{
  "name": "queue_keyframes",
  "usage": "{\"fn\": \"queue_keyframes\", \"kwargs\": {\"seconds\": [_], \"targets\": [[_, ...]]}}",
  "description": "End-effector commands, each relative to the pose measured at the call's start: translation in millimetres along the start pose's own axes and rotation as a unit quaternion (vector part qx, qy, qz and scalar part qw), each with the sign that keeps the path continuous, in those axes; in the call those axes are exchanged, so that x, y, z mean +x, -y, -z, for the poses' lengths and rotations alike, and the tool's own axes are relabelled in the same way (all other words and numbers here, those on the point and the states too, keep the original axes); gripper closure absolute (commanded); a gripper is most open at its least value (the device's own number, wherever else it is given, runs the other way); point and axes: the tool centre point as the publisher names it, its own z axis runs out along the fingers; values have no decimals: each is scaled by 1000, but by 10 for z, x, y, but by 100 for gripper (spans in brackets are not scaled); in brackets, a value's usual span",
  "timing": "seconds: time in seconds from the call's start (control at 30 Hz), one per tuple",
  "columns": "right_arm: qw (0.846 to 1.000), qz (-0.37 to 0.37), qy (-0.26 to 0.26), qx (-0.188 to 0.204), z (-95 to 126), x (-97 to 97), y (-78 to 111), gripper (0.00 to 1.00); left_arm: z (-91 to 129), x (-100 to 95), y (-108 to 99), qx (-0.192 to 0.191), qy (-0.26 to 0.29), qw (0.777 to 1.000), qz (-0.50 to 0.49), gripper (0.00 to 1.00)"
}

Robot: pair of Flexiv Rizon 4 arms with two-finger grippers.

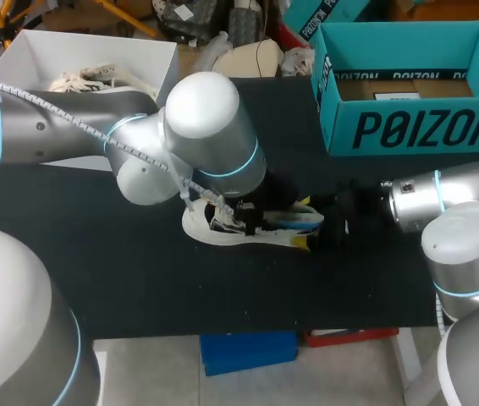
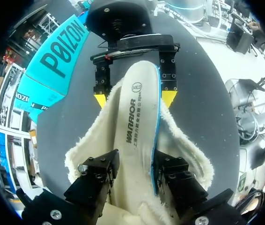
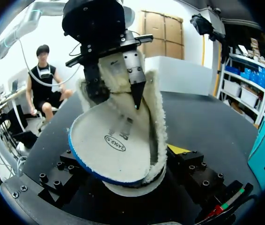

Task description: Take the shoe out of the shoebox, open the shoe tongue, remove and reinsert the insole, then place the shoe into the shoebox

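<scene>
Where: the shoe [image 1: 222, 230] lies on the table [image 1: 138, 279], between our grippers.
Axis: the insole [image 2: 135, 131] runs from left gripper [image 2: 135, 176] straight toward right gripper [image 2: 134, 99].
Left jaws: pinching the insole's toeward part.
Right jaws: wide, clasping the shoe's heel.
Push: toeward, we judge.

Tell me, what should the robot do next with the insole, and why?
Probably the left pincer should lift the insole a little way out. It seems to pinch one end of the insole, which tilts up from the fluffy shoe, while the right pincer grips the shoe's other end.
</scene>
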Motion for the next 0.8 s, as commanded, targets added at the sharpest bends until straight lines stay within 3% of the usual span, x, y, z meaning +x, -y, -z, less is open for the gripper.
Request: {"fn": "queue_keyframes", "kwargs": {"seconds": [0.03, 0.27, 0.5, 0.8], "targets": [[1000, -1, 1, 0, -9, 9, 13, 100, -101, 64, 4, -1, 27, 1000, -4, 58], [1000, -1, 1, 0, -9, 9, 13, 100, -219, 18, 119, 13, 40, 999, -5, 61], [1000, -1, 1, 0, -9, 9, 13, 100, -128, -45, 319, 44, 56, 997, -1, 68], [1000, -1, 1, 0, -9, 9, 13, 100, -109, -49, 501, 56, 55, 997, -10, 72]]}}
